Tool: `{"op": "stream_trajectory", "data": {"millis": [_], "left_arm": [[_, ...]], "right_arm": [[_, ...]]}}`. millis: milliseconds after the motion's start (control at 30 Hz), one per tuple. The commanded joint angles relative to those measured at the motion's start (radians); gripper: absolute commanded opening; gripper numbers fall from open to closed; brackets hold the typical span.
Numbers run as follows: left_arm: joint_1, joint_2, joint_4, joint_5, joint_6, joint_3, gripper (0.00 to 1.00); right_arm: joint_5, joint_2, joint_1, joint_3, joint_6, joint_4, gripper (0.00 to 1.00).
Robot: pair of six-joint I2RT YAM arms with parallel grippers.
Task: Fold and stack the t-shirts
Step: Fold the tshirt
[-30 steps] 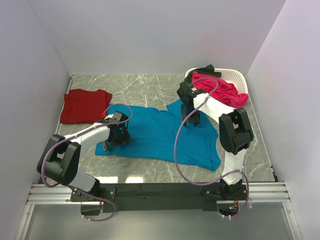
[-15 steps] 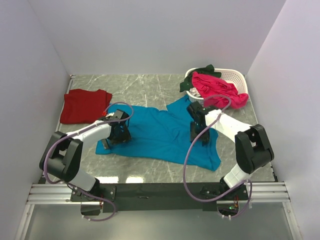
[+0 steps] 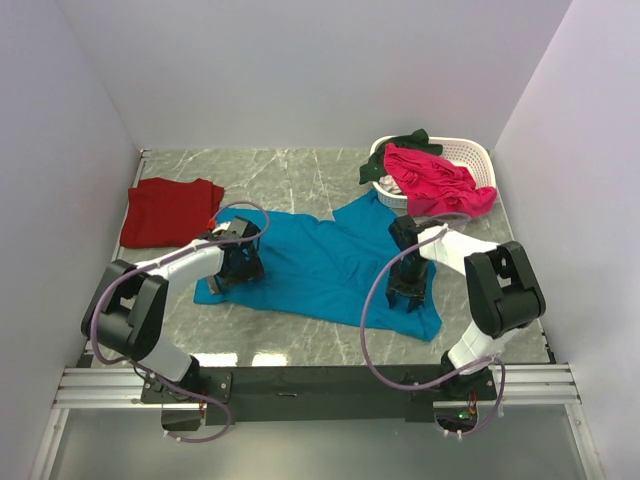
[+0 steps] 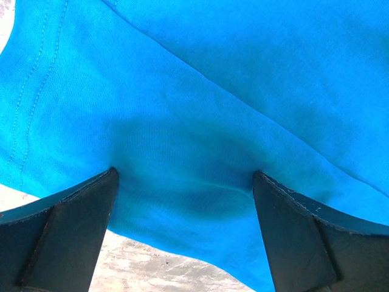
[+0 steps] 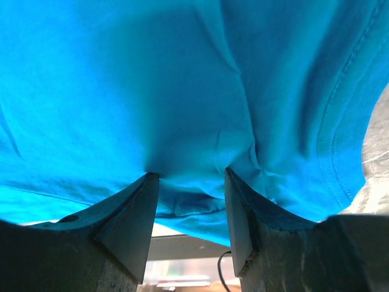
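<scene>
Left wrist: hand (image 4: 185, 175) wide on t-shirt (image 4: 213, 73)

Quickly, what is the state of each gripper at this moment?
Left gripper: open wide, down on the teal t-shirt.
Right gripper: open, down on the same t-shirt, nothing held.

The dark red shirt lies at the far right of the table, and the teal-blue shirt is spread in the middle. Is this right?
Not quite. In the top external view the dark red shirt lies at the far left, not right. The teal-blue shirt is spread in the middle.
</scene>
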Motion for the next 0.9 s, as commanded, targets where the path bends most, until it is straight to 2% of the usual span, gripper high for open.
{"op": "stream_trajectory", "data": {"millis": [0,400,633,867], "left_arm": [[0.002,-0.007,-0.009,0.023,0.002,-0.062,0.99],[0.001,-0.122,-0.058,0.086,-0.036,-0.14,0.99],[0.001,-0.15,-0.119,0.068,-0.03,-0.079,0.99],[-0.001,-0.142,-0.162,0.006,-0.016,0.105,0.99]], "right_arm": [[0.05,0.064,-0.046,0.042,-0.009,0.084,0.54],[0.147,0.171,-0.125,0.217,-0.127,0.023,0.54],[0.219,-0.026,-0.131,0.218,-0.138,-0.075,0.55],[0.199,-0.108,-0.158,0.139,-0.118,-0.103,0.55]]}}
